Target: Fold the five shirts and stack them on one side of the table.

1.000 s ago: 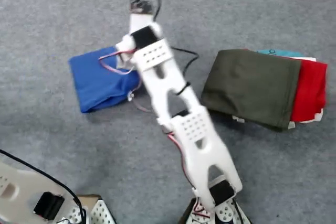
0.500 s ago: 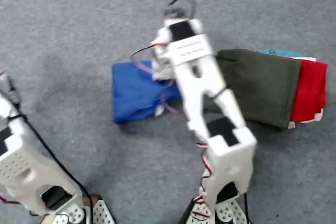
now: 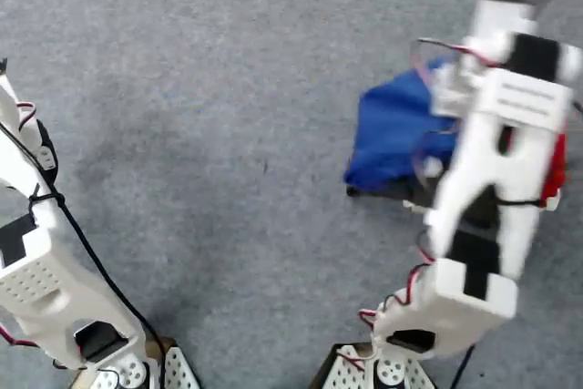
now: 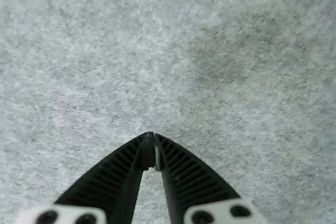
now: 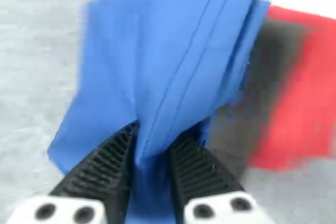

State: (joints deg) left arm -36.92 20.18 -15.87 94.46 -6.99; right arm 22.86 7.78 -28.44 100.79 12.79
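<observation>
**A:** Nearest to us, the left fingers (image 4: 149, 139) are pressed together with nothing between them, low over the bare grey worktop (image 3: 228, 134). We see no danger from that side.

**B:** We agree. Farther out, the right fingers (image 5: 137, 136) pinch the blue shirt (image 5: 173, 51) at one bunched edge. It is over the stack (image 3: 387, 194) at the right side of the worktop. We cannot tell if it already touches the stack.

**A:** That is our worry. We hold it at one point only, so the fold can open when we set it down. Then it may land crooked, or half off the pile.

**B:** The loose edge can also drag on the shirts below and disturb them.

**A:** And how does the shirt look?

**B:** It is folded in several layers, but they sag and spread apart from the pinch. It looks soft and limp. Beyond it we see the red shirt (image 5: 299, 103), then a white layer and a teal layer at the far edge.
</observation>
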